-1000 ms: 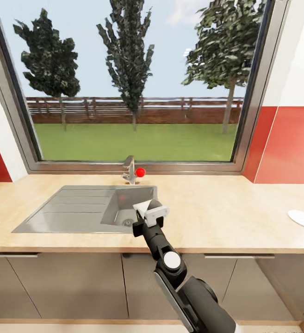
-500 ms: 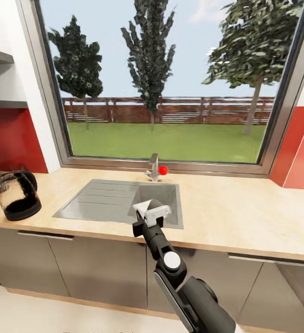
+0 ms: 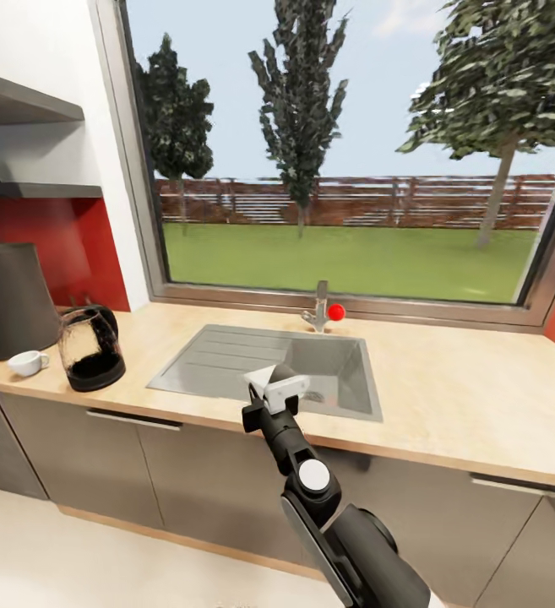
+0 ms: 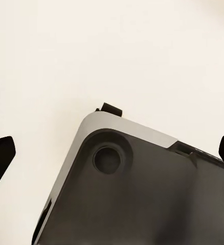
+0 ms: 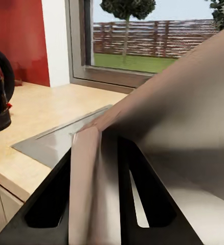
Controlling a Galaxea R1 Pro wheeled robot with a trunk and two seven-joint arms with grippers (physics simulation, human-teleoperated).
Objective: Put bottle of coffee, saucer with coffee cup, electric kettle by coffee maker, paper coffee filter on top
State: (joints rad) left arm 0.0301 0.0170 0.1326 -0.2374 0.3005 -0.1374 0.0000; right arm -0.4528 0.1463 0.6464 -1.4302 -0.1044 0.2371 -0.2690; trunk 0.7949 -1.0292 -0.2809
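Right claw (image 3: 270, 390) pinches the filter (image 3: 261, 377) by its thin wall above the desk (image 3: 446, 388) edge by the sink (image 3: 252, 365); paper looks featherlight, floppy, crush-prone, so light rim grip; left claw state unclear.

wood-grain countertop (image 3: 446, 380), brushed-metal sink (image 3: 226, 359), glass kettle (image 3: 91, 348)
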